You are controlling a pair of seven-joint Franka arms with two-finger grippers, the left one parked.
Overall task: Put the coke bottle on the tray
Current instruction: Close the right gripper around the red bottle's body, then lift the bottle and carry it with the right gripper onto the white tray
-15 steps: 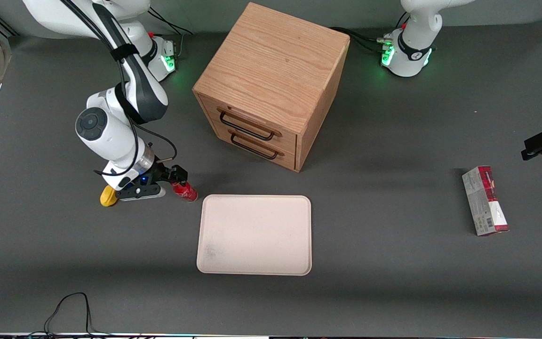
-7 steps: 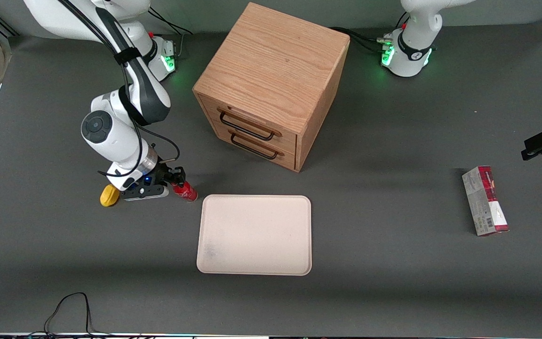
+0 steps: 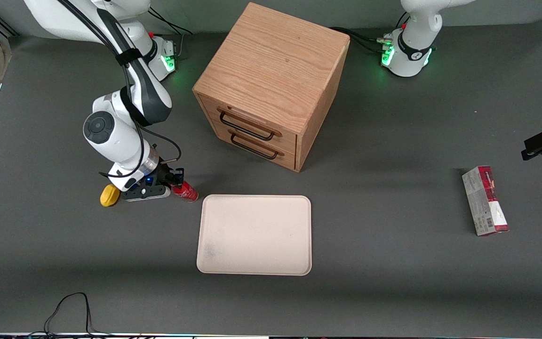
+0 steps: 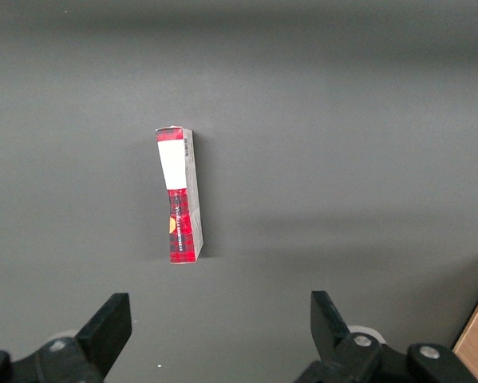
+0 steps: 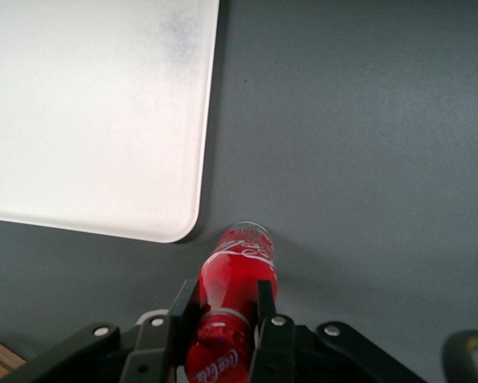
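Note:
The coke bottle (image 3: 187,191), small, glossy red with white lettering, stands upright on the grey table just off the tray's corner nearest the working arm. The right gripper (image 3: 173,180) is low over it, and in the right wrist view its black fingers (image 5: 264,302) press both sides of the bottle (image 5: 239,275) near the neck. The gripper (image 5: 226,307) is shut on it. The cream tray (image 3: 254,234) lies flat in front of the drawer cabinet, nearer to the front camera, with nothing on it. Its rounded corner (image 5: 179,227) sits close to the bottle's base.
A yellow object (image 3: 109,195) lies beside the gripper, away from the tray. The wooden drawer cabinet (image 3: 271,80) stands farther from the front camera than the tray. A red-and-grey carton (image 3: 484,201) lies toward the parked arm's end and also shows in the left wrist view (image 4: 179,199).
The right arm's wrist has shifted slightly toward the tray, uncovering more of the yellow object. The gripper has stayed at the bottle, which has hardly moved.

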